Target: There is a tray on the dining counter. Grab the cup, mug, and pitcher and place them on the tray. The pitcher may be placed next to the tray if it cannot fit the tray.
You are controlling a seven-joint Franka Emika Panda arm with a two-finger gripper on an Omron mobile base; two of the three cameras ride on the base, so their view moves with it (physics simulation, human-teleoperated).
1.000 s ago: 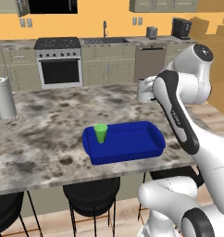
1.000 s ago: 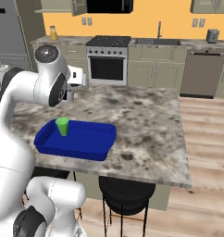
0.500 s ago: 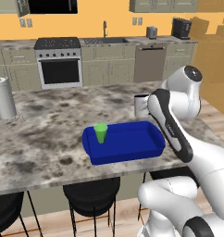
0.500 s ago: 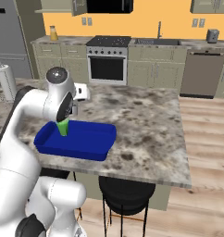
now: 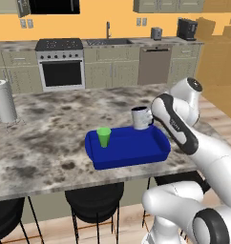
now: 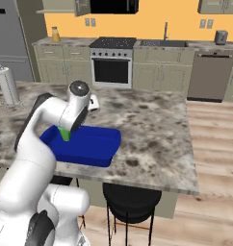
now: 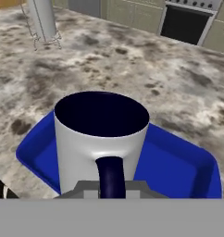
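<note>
My gripper (image 5: 147,120) is clamped narrow on the dark handle of the mug (image 5: 141,118), which I hold upright above the far right part of the tray (image 5: 128,159). The cup (image 5: 104,137) stands inside the tray near its left end, and the tray lies on the dining counter (image 5: 50,138). From these angles I can't quite tell whether the mug's base touches the tray's rim or hangs just clear of it.

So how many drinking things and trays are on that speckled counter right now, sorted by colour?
Green: 1, the plain green handleless cup, standing in the tray.
Grey: 1, the light grey mug with dark handle, held above the tray.
Blue: 1, the shallow blue rectangular tray.
Total: 3
</note>
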